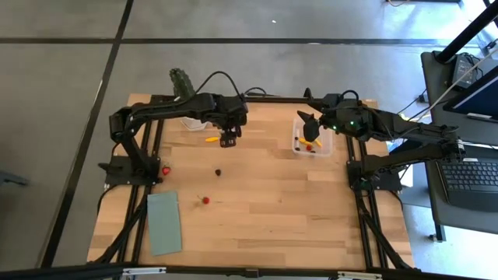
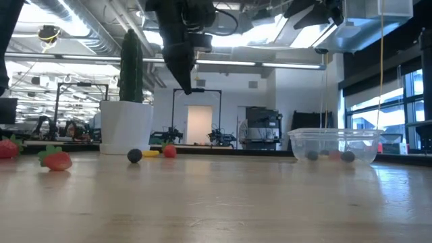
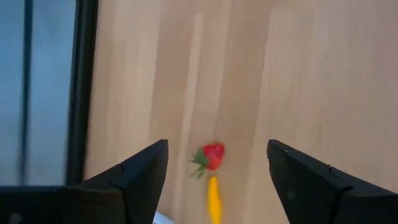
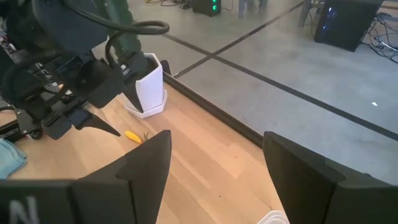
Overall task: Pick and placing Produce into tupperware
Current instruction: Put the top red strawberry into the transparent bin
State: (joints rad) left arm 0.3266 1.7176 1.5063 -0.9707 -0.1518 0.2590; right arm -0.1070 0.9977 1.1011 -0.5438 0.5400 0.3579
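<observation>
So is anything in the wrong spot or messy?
A bit messy: toy produce lies scattered loose on the table, a strawberry, a dark berry and a yellow piece, instead of in the tupperware. One red piece sits on the wood, by the left arm's base.

We see two dark, matte arms built of blocky jointed segments. Black cables loop over the left arm point(image 1: 167, 109), and small green lights glow on the right arm point(image 1: 389, 128) near its wrist. Each end effector carries two flat, wedge-shaped black fingers point(image 3: 140, 177).
</observation>
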